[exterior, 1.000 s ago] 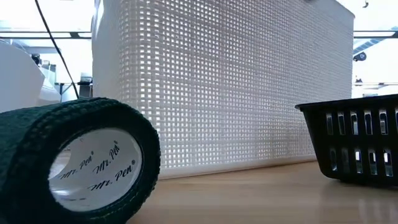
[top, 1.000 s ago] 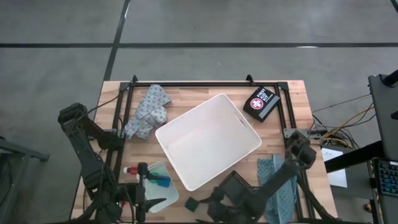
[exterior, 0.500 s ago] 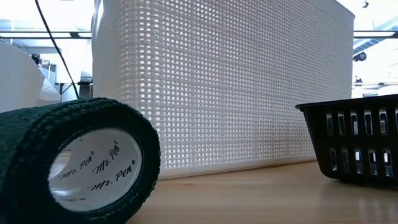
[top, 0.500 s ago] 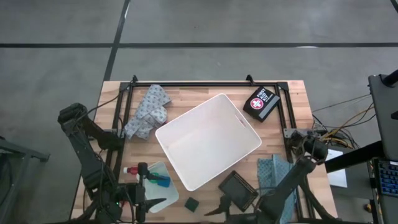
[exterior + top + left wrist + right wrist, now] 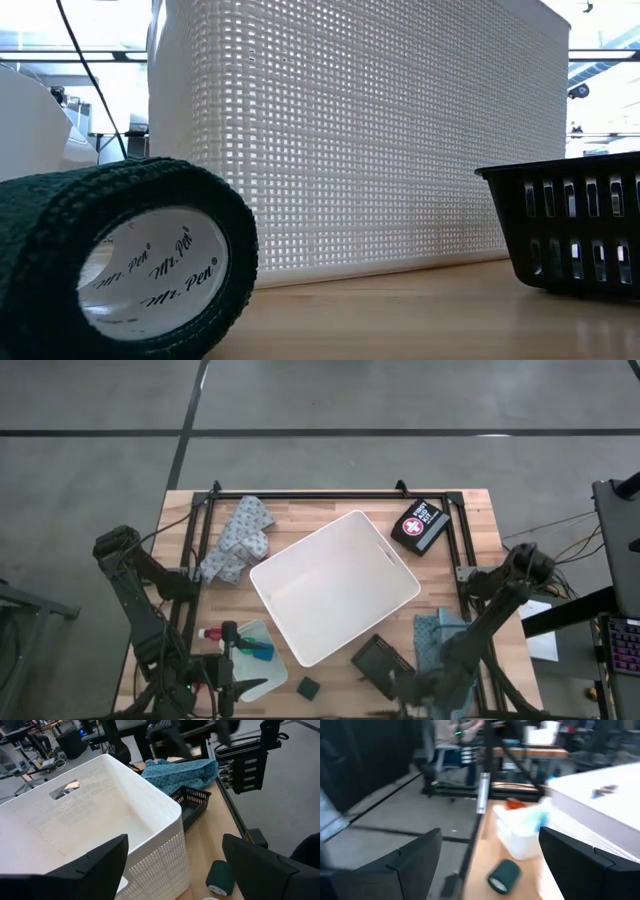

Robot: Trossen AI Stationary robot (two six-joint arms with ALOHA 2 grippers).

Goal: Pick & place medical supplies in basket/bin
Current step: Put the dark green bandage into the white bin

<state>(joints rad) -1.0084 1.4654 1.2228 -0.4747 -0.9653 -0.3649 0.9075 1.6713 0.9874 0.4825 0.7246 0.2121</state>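
We see the white bin (image 5: 334, 586) sitting empty in the middle of the table, turned at an angle, with nothing yet placed in it. Our left gripper (image 5: 172, 870) waits at the near left corner, its two fingers spread wide around empty air, looking across the bin's rim. Our right gripper (image 5: 490, 865) hangs high above the near edge of the table, fingers likewise wide apart and carrying nothing, facing the dark green bandage roll (image 5: 503, 876) that lies on the wood just beside the small translucent tray (image 5: 520, 837). We judge the roll the likeliest first pick: we should line the fingers across its width, come down squarely so it cannot roll away, and lift clear of the bin's tall wall before releasing over the middle. The black slotted basket (image 5: 381, 660) stands near the roll and could be nudged on the approach. The right wrist view is smeared, so the tray's contents are hard to read, and in the high view the right gripper itself is cut off at the frame's bottom edge. The low view shows the roll, the bin wall and the black basket.
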